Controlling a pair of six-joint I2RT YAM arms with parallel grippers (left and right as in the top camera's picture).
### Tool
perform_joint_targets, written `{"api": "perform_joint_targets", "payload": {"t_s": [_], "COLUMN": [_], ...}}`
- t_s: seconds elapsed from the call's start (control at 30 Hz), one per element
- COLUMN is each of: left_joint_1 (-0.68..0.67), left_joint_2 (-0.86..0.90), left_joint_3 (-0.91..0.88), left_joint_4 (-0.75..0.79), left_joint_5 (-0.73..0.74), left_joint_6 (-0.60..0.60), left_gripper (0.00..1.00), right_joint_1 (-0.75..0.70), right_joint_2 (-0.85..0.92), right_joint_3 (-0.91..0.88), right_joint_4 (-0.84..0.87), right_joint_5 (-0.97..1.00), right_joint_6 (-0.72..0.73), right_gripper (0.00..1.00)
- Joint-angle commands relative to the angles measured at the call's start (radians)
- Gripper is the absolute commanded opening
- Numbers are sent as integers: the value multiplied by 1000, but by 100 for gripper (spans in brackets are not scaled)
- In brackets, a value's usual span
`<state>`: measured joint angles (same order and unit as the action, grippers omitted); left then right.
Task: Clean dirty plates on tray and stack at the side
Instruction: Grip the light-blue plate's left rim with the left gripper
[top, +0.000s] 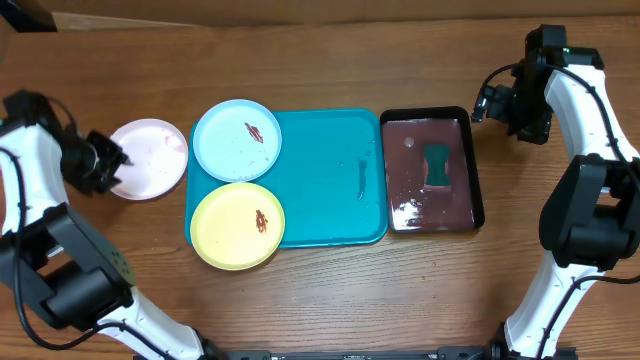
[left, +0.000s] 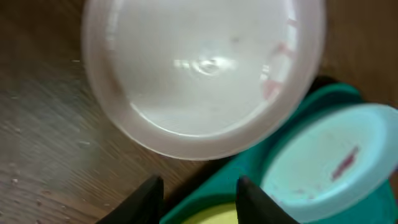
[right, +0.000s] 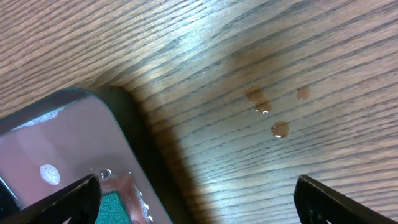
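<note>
The white plate (top: 148, 158) lies on the wood just left of the turquoise tray (top: 330, 170); it fills the left wrist view (left: 205, 68) with a faint pink smear near its rim. My left gripper (top: 112, 160) (left: 200, 182) hovers at that plate's left edge, jaws apart, nothing between them. The light blue plate (top: 237, 140) (left: 336, 162) and the yellow-green plate (top: 237, 225) sit on the tray's left end, each with a reddish-brown smear. My right gripper (top: 487, 103) (right: 198, 182) stands wide open and empty above the wood just right of the black tray's back right corner.
A narrow black tray (top: 477, 170) (right: 143, 143) of dark liquid holds a green sponge (top: 437, 165) (right: 112, 208), right of the turquoise tray. Several water drops (right: 280, 129) dot the wood beside it. A wet streak (top: 362, 178) marks the turquoise tray.
</note>
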<state>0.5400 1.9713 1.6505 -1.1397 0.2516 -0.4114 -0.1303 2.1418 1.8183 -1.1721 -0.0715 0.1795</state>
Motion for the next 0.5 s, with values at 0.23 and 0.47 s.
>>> {"api": "perform_joint_targets", "payload": {"t_s": [0.23, 0.47], "left_joint_1": [-324, -408], "left_joint_2": [-9, -8], "left_joint_3": [10, -14], "left_joint_4": [40, 93], "left_joint_5": [-176, -253], "left_joint_6": [83, 82], "left_gripper": [45, 40], "right_joint_1": [0, 0], "right_joint_2": [-32, -32], "right_joint_3": [14, 14], "right_joint_4": [1, 1], "right_joint_5": [0, 0], "right_joint_6": [4, 4], "right_gripper": [100, 100]}}
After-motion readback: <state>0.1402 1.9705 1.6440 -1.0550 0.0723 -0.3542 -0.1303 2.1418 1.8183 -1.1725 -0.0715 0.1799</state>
